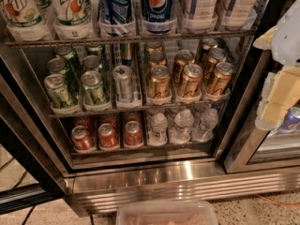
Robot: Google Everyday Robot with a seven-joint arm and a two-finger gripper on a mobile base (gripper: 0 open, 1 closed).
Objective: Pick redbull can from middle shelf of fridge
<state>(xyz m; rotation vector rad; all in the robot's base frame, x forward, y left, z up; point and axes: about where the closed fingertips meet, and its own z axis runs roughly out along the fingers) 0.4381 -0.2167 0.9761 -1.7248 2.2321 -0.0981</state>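
Note:
The redbull can (123, 83), slim, silver and blue with a pull-tab top, stands upright at the front of its white lane on the middle shelf (140, 108) of the fridge (154, 179). A second slim can stands behind it. Green cans (93, 88) are to its left and gold cans (159, 82) to its right. My gripper (280, 95), cream and white, is at the right edge of the camera view, outside the fridge's right door frame and well right of the redbull can. A small blue-and-silver object (291, 120) shows beside it; I cannot tell what it is.
The rack above holds big 7UP bottles (70, 8) and Pepsi bottles (157, 3). The rack below holds red cans (108, 136) and water bottles (183, 124). A ribbed steel base runs below. A clear plastic bin (166, 213) sits on the floor in front. The dark door frame (28, 139) slants at left.

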